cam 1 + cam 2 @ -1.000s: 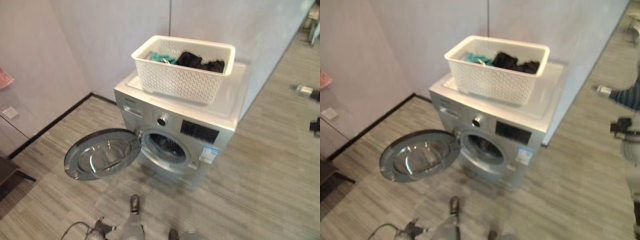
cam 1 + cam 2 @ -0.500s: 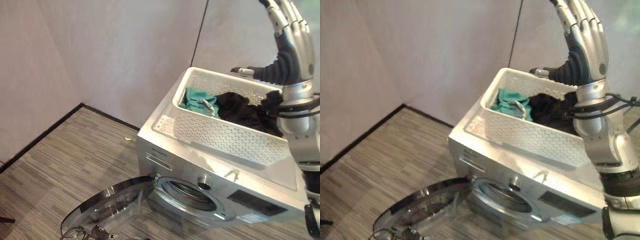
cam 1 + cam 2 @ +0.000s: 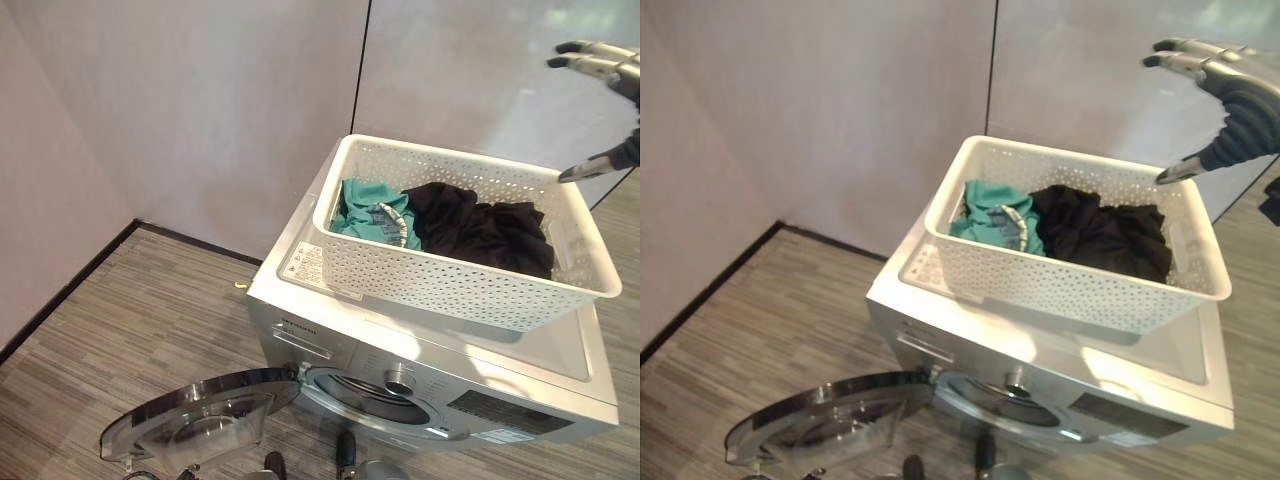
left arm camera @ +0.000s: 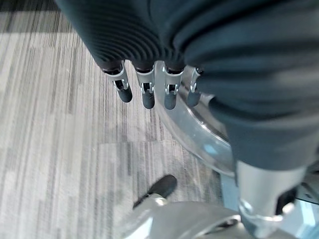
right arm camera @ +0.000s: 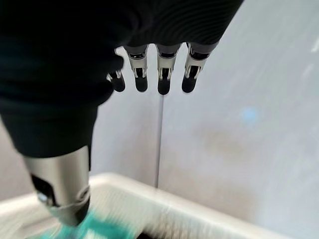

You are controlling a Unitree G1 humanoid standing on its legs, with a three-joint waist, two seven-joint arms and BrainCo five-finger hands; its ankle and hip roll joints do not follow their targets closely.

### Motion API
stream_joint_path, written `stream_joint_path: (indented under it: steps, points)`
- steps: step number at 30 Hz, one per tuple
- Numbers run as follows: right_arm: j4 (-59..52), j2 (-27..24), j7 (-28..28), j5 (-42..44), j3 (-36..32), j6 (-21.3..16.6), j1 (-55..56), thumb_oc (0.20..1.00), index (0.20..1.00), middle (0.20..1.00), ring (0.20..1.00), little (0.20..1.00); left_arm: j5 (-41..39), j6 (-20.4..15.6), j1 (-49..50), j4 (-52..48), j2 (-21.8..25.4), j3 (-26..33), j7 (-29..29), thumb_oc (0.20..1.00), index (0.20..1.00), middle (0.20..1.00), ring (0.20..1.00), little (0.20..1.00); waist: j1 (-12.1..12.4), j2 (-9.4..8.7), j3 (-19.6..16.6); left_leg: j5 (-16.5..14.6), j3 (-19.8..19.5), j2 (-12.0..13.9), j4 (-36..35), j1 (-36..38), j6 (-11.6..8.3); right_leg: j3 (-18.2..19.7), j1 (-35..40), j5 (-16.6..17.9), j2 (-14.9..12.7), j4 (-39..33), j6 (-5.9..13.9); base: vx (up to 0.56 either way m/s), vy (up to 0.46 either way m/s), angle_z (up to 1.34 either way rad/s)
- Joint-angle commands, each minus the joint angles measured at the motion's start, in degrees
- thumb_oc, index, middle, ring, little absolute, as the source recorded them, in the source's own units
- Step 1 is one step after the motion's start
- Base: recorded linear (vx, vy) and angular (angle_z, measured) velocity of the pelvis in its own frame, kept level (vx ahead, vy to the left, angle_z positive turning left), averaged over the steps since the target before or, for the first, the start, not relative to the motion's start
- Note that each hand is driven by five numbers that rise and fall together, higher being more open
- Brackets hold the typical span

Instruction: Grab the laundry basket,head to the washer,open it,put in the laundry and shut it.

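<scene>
Grey plank floor [image 3: 150,310] — silver washer [image 3: 420,360] against pale wall [image 3: 200,100].

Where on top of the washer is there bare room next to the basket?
A bare strip of the washer's top runs along the front, between the laundry basket and the control panel. A narrower margin lies left of the basket. There is also bare room right of the basket; inside, teal and black clothes crowd it.

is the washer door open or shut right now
Open. The round door is swung out to the left of the washer front, lying low over the floor, and the drum opening is exposed.
</scene>
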Motion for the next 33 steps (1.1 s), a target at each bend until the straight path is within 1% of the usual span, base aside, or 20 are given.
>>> stream_joint_path:
  steps: [1,2,3,4,5,6,7,9,11,13,14,15,18,23,25,26,27,28,30,33]
  points:
    - [3.17,2.37,0.59,5.90,9.33,-1.43,-16.46,1.000,1.000,1.000,1.000,1.000,-0.36,-1.73,-0.78,2.70,1.46,-3.75,-2.10,1.000,1.000,1.000,1.000,1.000,3.62,-4.69,-1.45,3.41,-0.21,-3.49,-0.30,-1.42,-1.26,0.44,7.68,-2.98,-1.84,-1.07,2.24,0.02,-0.061,0.18]
    - [3.84,3.12,0.75,6.46,15.78,-1.49,-22.51,1.000,1.000,1.000,1.000,1.000,-0.38,-1.75,-0.62,2.75,1.31,-3.68,-2.24,1.000,1.000,1.000,1.000,1.000,3.34,-4.89,-1.75,3.44,-0.31,-3.47,-0.35,-1.36,-1.33,0.38,7.81,-2.94,-1.79,-1.36,2.25,0.02,-0.040,0.03]
    - [4.17,3.40,0.74,6.47,18.74,-1.51,-25.46,1.000,1.000,1.000,1.000,1.000,-0.39,-1.76,-0.47,2.75,1.20,-3.44,-2.25,1.000,1.000,1.000,1.000,1.000,3.05,-4.79,-1.86,3.45,-0.32,-3.47,-0.35,-1.36,-1.33,0.37,7.83,-2.93,-1.79,-1.40,2.25,0.01,-0.030,0.04]
    - [4.64,3.78,1.01,7.19,25.08,-1.26,-31.88,1.000,1.000,1.000,1.000,1.000,-0.37,-1.81,-0.33,2.77,1.36,-3.35,-2.19,1.000,1.000,1.000,1.000,1.000,2.98,-5.11,-2.09,3.47,-0.53,-3.48,-0.38,-1.34,-1.38,0.10,7.99,-2.85,-1.69,-1.70,2.23,0.02,-0.050,0.12]
    - [6.26,4.43,1.91,8.08,35.57,-0.82,-42.22,1.000,1.000,1.000,1.000,1.000,-0.44,-1.99,-0.20,2.78,1.72,-3.76,-2.42,1.000,1.000,1.000,1.000,1.000,3.06,-5.97,-2.55,3.63,-0.91,-3.46,-0.31,-1.57,-1.54,-0.16,8.23,-2.65,-1.50,-2.24,2.17,0.02,-0.050,0.23]
    - [6.69,4.81,1.89,8.18,38.87,-0.86,-45.50,1.000,1.000,1.000,1.000,1.000,-0.45,-1.99,-0.07,2.78,1.45,-3.54,-2.43,1.000,1.000,1.000,1.000,1.000,2.79,-5.71,-2.65,3.64,-0.92,-3.46,-0.31,-1.57,-1.55,-0.16,8.24,-2.63,-1.51,-2.28,2.16,0.01,-0.058,0.18]
    - [9.40,6.19,2.71,7.07,51.58,-0.25,-57.04,1.000,1.000,1.000,1.000,1.000,-0.91,-2.15,0.19,2.25,2.14,-3.95,-2.62,1.000,1.000,1.000,1.000,1.000,2.90,-6.48,-2.91,3.72,-1.46,-3.37,-0.31,-1.92,-1.71,-0.45,8.28,-2.54,-1.45,-2.75,2.17,-0.01,-0.035,0.25]
    - [12.48,8.52,3.51,6.99,66.58,0.35,-70.56,1.000,1.000,1.000,1.000,1.000,-1.16,-2.12,0.45,2.09,1.11,-3.77,-2.75,1.000,1.000,1.000,1.000,1.000,2.45,-5.39,-3.12,3.80,-1.63,-3.28,-0.32,-2.30,-1.82,-0.59,8.18,-2.58,-1.39,-3.10,2.14,0.00,-0.028,0.20]
    - [13.51,9.59,3.99,7.12,71.02,0.54,-74.59,1.000,1.000,1.000,1.000,1.000,-1.38,-2.07,0.46,2.05,0.56,-3.87,-3.10,1.000,1.000,1.000,1.000,1.000,2.42,-4.92,-2.89,3.72,-1.72,-3.28,-0.42,-2.40,-1.80,-0.52,8.14,-2.61,-1.32,-3.26,2.09,0.00,-0.005,0.14]
    - [14.26,10.11,4.07,6.94,71.02,0.65,-74.29,1.000,1.000,1.000,1.000,1.000,-1.41,-2.10,0.50,2.01,0.73,-4.10,-3.18,1.000,1.000,1.000,1.000,1.000,2.52,-5.02,-2.67,3.72,-1.81,-3.27,-0.48,-2.45,-1.80,-0.58,8.17,-2.58,-1.31,-3.47,2.05,-0.01,-0.004,0.01]
    - [17.17,12.21,4.23,5.36,71.02,1.23,-72.65,1.000,1.000,1.000,1.000,1.000,-1.52,-2.09,0.33,1.91,1.21,-4.90,-3.34,1.000,1.000,1.000,1.000,1.000,3.02,-5.04,-1.85,3.76,-2.08,-3.29,-0.71,-2.91,-1.85,-0.67,7.96,-2.46,-1.28,-4.07,2.11,-0.02,-0.005,-0.06]
    - [17.47,12.63,4.25,4.69,71.02,1.41,-72.46,1.000,1.000,1.000,1.000,1.000,-1.72,-2.04,0.34,1.55,1.47,-5.07,-3.39,1.000,1.000,1.000,1.000,1.000,3.10,-5.20,-1.64,3.72,-2.16,-3.32,-0.76,-3.16,-1.83,-0.75,7.85,-2.45,-1.28,-4.28,2.12,-0.06,-0.001,-0.01]
    - [19.88,14.52,3.75,3.29,71.02,1.91,-71.95,1.000,1.000,1.000,1.000,1.000,-2.17,-2.09,-0.32,0.69,1.59,-6.02,-3.27,1.000,1.000,1.000,1.000,1.000,3.82,-4.63,0.12,3.93,-2.55,-3.28,-0.57,-4.65,-1.91,-0.87,6.99,-2.32,-1.37,-4.64,2.07,-0.07,0.002,-0.01]
    - [19.87,15.17,4.60,-0.43,71.02,3.04,-71.30,1.000,1.000,1.000,1.000,1.000,-2.58,-2.11,-1.10,0.24,2.79,-6.72,-2.95,1.000,1.000,1.000,1.000,1.000,3.97,-4.89,1.99,4.48,-2.99,-3.10,-0.71,-5.95,-2.07,-0.66,6.00,-1.74,-1.42,-5.25,1.96,-0.04,-0.002,0.05]
    - [18.68,15.38,3.63,-0.81,71.02,2.99,-71.35,1.000,1.000,1.000,1.000,1.000,-3.07,-2.03,-1.51,0.03,1.90,-6.89,-2.69,1.000,1.000,1.000,1.000,1.000,3.88,-3.58,2.95,4.82,-2.82,-2.90,-1.36,-6.21,-2.08,-0.04,5.31,-1.32,-1.44,-5.80,2.05,-0.06,0.005,-0.01]
    - [19.68,16.12,2.19,-0.98,71.02,2.94,-71.34,1.000,1.000,1.000,1.000,1.000,-3.21,-2.01,-2.11,0.02,0.85,-7.06,-2.28,1.000,1.000,1.000,1.000,1.000,4.00,-2.37,3.62,5.06,-2.76,-2.87,-1.57,-6.42,-2.06,0.29,4.92,-1.05,-1.42,-5.91,2.08,-0.05,0.004,-0.03]
    - [19.74,16.16,2.16,-1.01,71.02,2.90,-71.34,1.000,1.000,1.000,1.000,1.000,-3.21,-2.02,-2.14,0.06,0.83,-7.05,-2.26,1.000,1.000,1.000,1.000,1.000,4.04,-2.35,3.64,5.08,-2.72,-2.85,-1.60,-6.39,-2.06,0.34,4.91,-1.02,-1.40,-5.90,2.07,-0.05,0.006,-0.06]
    - [20.19,16.87,1.84,-1.34,71.02,2.80,-71.18,1.000,1.000,1.000,1.000,1.000,-3.36,-2.02,-2.69,-0.02,0.38,-7.23,-1.93,1.000,1.000,1.000,1.000,1.000,4.19,-1.72,4.12,5.26,-2.70,-2.81,-1.79,-6.62,-2.07,0.53,4.60,-0.83,-1.41,-6.03,2.08,-0.04,0.004,-0.07]
    - [20.42,19.97,2.17,-1.52,70.13,3.46,-70.55,1.000,1.000,1.000,1.000,1.000,-3.78,-2.18,-3.70,-0.70,-0.13,-8.05,-1.39,1.000,1.000,1.000,1.000,1.000,4.58,-0.91,5.14,5.71,-2.75,-2.80,-2.38,-7.36,-2.10,0.86,3.51,-0.40,-1.43,-6.36,2.20,-0.06,0.001,-0.20]
    - [21.64,22.08,2.15,-1.52,69.56,3.90,-69.51,1.000,1.000,1.000,1.000,1.000,-4.41,-2.25,-4.48,-1.11,-0.29,-8.65,-1.30,1.000,1.000,1.000,1.000,1.000,4.91,-0.83,5.65,5.90,-2.59,-2.64,-2.61,-7.79,-2.09,1.25,2.70,-0.02,-1.53,-6.43,2.23,-0.03,0.003,-0.20]
